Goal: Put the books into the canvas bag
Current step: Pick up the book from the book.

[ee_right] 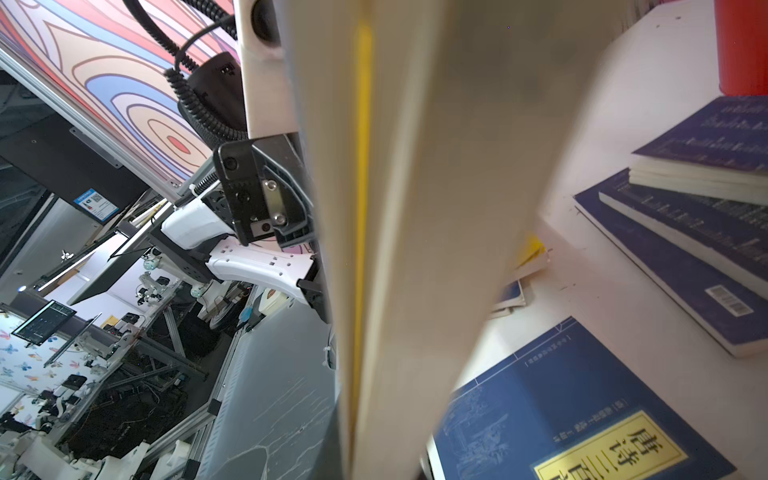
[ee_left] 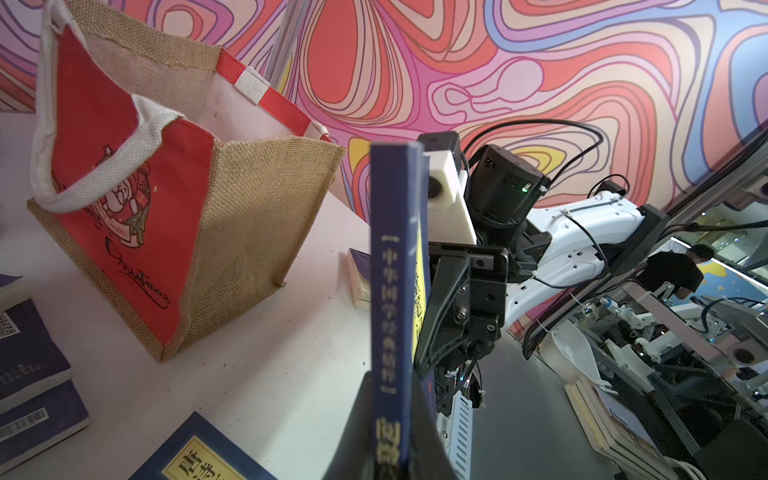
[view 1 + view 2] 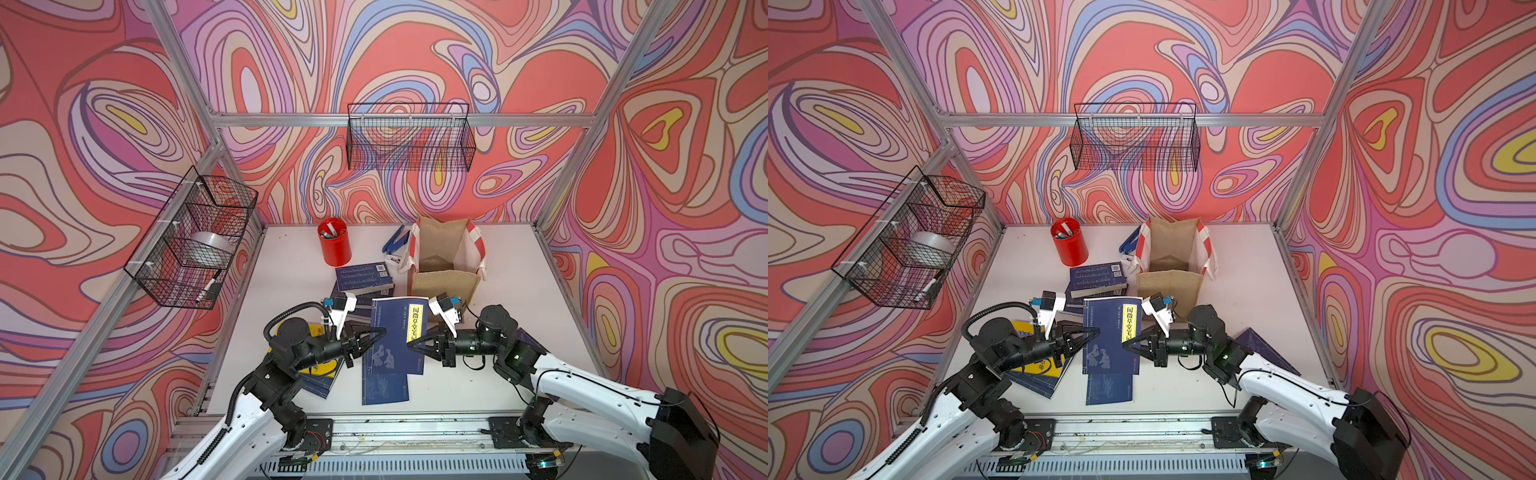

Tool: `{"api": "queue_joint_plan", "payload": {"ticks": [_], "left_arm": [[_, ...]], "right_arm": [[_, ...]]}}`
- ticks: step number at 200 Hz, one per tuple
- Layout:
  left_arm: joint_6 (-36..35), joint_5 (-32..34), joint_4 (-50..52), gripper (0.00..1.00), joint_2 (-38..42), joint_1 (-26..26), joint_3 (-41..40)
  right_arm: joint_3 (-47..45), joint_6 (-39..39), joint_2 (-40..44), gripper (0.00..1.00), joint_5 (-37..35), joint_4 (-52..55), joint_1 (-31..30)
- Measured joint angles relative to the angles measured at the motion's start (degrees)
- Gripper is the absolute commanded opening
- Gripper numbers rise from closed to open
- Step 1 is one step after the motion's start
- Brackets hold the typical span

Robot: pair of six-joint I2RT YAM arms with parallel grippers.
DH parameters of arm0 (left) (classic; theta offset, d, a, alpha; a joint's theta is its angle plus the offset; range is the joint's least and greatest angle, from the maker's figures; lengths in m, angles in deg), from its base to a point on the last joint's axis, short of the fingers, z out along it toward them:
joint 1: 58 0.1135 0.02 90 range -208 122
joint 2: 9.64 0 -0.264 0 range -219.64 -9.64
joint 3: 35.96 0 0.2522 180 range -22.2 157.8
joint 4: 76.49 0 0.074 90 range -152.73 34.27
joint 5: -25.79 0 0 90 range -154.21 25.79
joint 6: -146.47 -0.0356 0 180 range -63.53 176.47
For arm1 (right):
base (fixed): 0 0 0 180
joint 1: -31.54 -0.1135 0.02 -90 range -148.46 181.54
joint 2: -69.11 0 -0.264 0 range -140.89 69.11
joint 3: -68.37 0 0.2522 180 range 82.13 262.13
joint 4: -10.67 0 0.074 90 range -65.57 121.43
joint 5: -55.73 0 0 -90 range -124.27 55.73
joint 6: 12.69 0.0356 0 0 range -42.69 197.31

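Above table [image 3: 519, 291], book [image 3: 392, 328] lengthwise toward bag [image 3: 444, 284]

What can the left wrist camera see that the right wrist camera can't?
Only the left wrist view shows the boxy tan burlap canvas bag with its red printed panel. Only the right wrist view shows part of the red cylindrical pen cup. Both show the lifted navy blue paperback book edge-on, the flat navy blue book with a yellow title label, and the stack of navy blue books.
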Motion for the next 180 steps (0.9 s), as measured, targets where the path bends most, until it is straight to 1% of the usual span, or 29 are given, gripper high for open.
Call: {"api": "queue_joint_plan", "payload": {"ticks": [6,11,14,17,33,49,64,73,94,109,119,143,160,168,172,180], "left_arm": [[-1.2,-0.5,1.7,0.79,-0.7,0.2,2.3],[-2.7,-1.1,3.5,0.87,-1.5,0.4,4.5],[-3.1,-1.6,4.2,0.97,-1.9,0.5,5.5],[-4.1,-2.2,5.3,1.0,-2.5,1.0,7.0],[-9.2,-6.3,12.3,1.0,-6.8,3.8,16.2],[-15.6,-11.8,20.6,1.0,-13.4,7.3,27.1],[-24.1,-15.9,31.0,1.0,-21.1,9.4,37.5],[-29.0,-17.9,37.3,1.0,-25.6,9.7,43.0],[-37.6,-21.2,48.5,0.99,-33.3,9.9,50.1],[-41.9,-20.9,55.0,0.97,-36.7,9.6,52.6],[-44.0,-19.5,58.2,0.94,-38.2,8.8,53.4],[-47.2,-18.0,63.6,0.77,-39.4,6.8,53.8],[-48.6,-17.4,65.8,0.65,-39.3,6.4,53.9],[-49.0,-16.9,66.3,0.54,-39.2,6.2,53.9],[-49.1,-16.5,66.6,0.46,-39.2,6.1,53.9],[-49.5,-16.0,67.1,0.27,-39.1,5.9,53.9]], "right_arm": [[1.0,-0.8,0.0,0.0,0.9,1.1,-0.1],[2.0,-1.8,0.0,0.0,1.6,2.6,-0.3],[2.4,-2.2,0.0,0.0,2.0,3.4,-0.4],[2.9,-2.9,-0.1,0.0,2.4,4.3,-0.5],[5.9,-6.3,-0.6,0.0,4.1,10.2,-0.7],[9.6,-10.9,-1.6,0.0,5.6,17.2,-0.7],[13.2,-15.1,-2.7,0.0,6.1,23.9,-0.7],[15.7,-17.7,-3.4,0.0,6.1,28.1,-0.7],[21.4,-24.1,-5.2,0.0,5.2,37.7,-0.6],[25.0,-28.0,-6.7,0.0,4.5,43.6,-0.2],[26.5,-29.9,-7.3,0.0,4.2,46.5,0.4],[28.9,-33.6,-8.1,0.0,3.9,52.3,2.1],[30.2,-35.6,-8.6,0.0,4.0,55.8,3.5],[30.7,-36.3,-8.9,0.0,4.0,57.0,3.9],[31.1,-36.7,-9.2,0.0,4.0,57.7,4.0],[31.7,-37.2,-9.6,0.0,4.0,58.6,4.3]]}}
